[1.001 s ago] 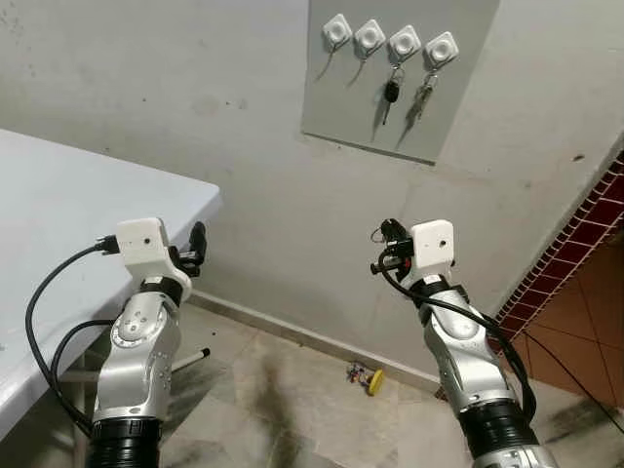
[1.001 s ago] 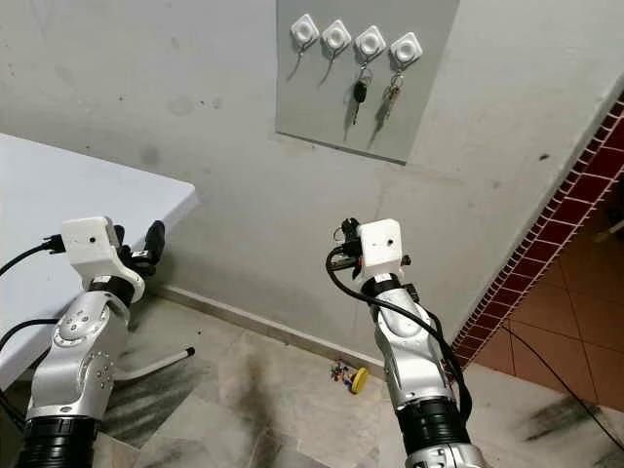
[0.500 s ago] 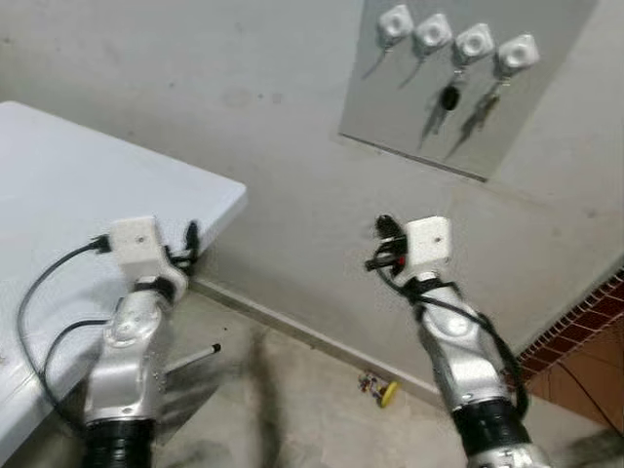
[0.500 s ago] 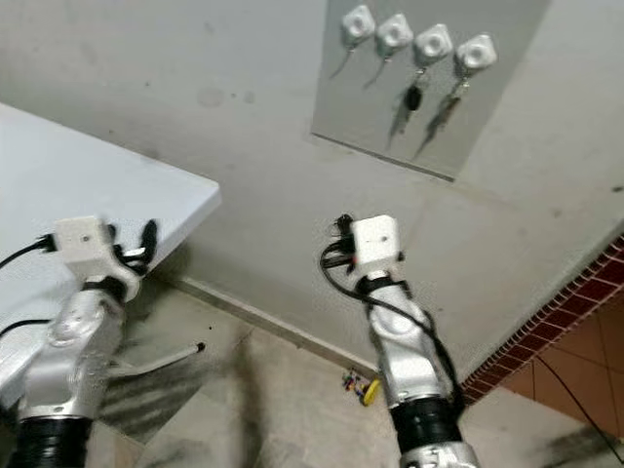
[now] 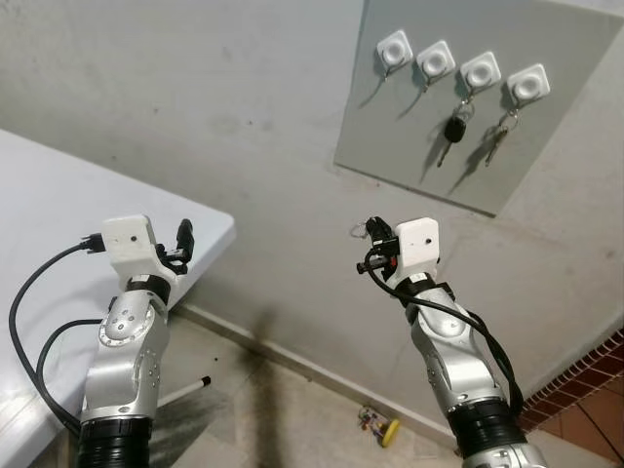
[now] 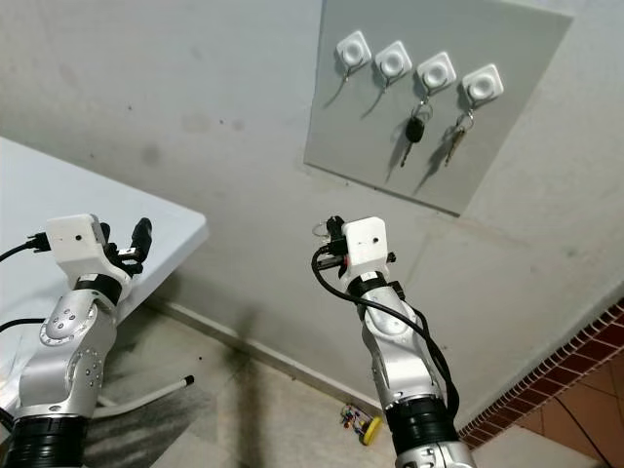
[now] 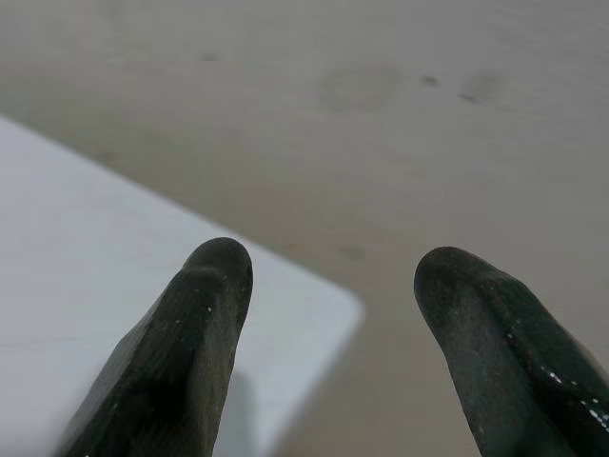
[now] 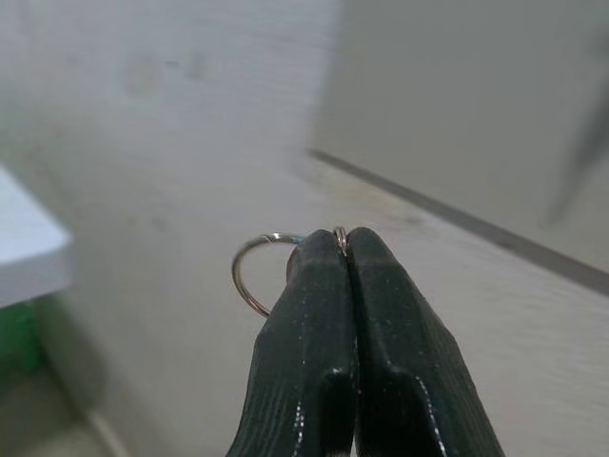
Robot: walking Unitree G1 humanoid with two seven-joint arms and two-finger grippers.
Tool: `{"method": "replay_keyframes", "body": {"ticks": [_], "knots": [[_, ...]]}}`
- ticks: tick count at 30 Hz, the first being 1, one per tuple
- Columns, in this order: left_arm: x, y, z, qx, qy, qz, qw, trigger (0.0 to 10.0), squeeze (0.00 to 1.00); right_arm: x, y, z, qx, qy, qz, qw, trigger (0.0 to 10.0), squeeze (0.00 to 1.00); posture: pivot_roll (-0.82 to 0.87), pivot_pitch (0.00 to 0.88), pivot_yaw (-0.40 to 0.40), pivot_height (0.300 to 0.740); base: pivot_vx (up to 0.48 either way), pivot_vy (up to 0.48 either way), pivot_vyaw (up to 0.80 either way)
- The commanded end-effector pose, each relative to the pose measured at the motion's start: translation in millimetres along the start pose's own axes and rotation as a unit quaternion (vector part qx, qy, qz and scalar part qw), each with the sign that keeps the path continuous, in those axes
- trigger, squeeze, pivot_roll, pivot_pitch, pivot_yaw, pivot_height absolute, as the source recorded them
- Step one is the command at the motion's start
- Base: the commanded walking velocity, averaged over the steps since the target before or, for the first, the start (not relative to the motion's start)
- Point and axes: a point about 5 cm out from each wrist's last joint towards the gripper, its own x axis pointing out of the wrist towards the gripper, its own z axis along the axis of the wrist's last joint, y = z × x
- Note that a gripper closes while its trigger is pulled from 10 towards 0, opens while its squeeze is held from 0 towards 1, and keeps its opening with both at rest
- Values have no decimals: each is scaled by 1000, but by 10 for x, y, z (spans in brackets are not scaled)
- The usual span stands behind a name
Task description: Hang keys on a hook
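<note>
Key ring (image 8: 257, 271): thin stiff wire loop, likely light and slippery, pinched at its edge.
Right gripper (image 8: 344, 249): fingers clamped together on it, below the hooks (image 5: 395, 48).
Left gripper (image 7: 328, 286): fingers spread, empty.

A panel (image 5: 458, 107) on the wall (image 5: 195, 97) carries four hooks (image 5: 395, 47) in a row (keys (image 5: 452, 132) hang from the right two). A table (image 5: 58, 253) stands left, against the wall.

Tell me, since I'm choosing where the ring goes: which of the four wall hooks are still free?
The two leftmost hooks are bare. The third hook carries a black-headed key, and the rightmost hook carries a metal key bunch.
</note>
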Motion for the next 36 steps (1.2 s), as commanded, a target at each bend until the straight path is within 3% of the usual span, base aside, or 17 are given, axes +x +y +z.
{"method": "replay_keyframes", "body": {"ticks": [1,9,15,17,27,36], "knots": [[13,-117,20,-3,-4,-19,1000,10000,0,-22,-121,33,-7,-6,-18,1000,10000,0,-107,0,-68,740,401,0,0],[10,-128,18,6,-2,-20,1000,10000,0,-23,-105,28,-8,-4,-13,1000,10000,0,-106,0,-70,740,359,0,0],[-1,-173,37,6,-16,-31,999,10000,0,-27,-101,28,-8,-3,-8,1000,10000,0,-106,0,-72,740,0,0,0],[19,-305,97,35,-25,-63,997,10000,0,-15,-77,41,-5,-5,8,1000,10000,0,-103,0,-77,740,0,0,0],[-3,-667,235,76,-49,-174,981,10000,0,49,-27,217,-1,-32,62,998,10000,0,-107,0,-78,740,0,0,0],[-24,-819,362,86,-69,-217,970,10000,0,103,-8,395,3,-57,103,993,10000,0,-107,0,-77,740,0,0,0]]}}
